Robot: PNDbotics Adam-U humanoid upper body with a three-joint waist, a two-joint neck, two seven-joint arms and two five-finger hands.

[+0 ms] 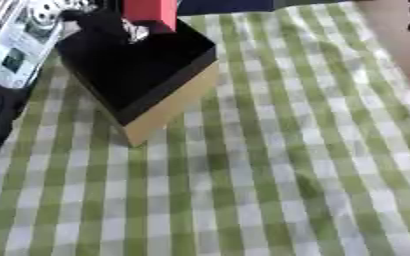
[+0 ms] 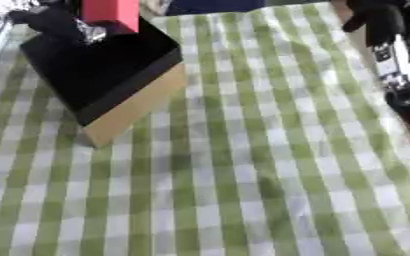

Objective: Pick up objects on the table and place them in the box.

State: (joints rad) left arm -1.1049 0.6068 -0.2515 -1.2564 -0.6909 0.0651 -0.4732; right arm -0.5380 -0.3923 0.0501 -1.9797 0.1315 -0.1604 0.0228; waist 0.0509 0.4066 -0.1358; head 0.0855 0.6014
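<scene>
Box (image 1: 156,95), a square open carton with black lining and tan cardboard walls, turned cornerwise at 11 o'clock on the green-and-white checked cloth (image 1: 270,175). Red rectangular block (image 2: 110,15) hanging over the box's far corner, held there by the black left hand (image 2: 55,22), fingers seemingly curled round it, top of the block cut off by the upper edge; probably poised for release into the box, judging by its place above the opening. Silvery glint just beside the block, too blurred to name. Right hand (image 2: 375,15) at 1 o'clock beside the cloth's edge, dark, idle, fingers not readable, so open or closed cannot be told. Right forearm (image 2: 399,70) running down the 3 o'clock side, partly cropped. White left forearm (image 1: 20,45) at 10 o'clock, cut off. Nothing else visible on the cloth to pick.
</scene>
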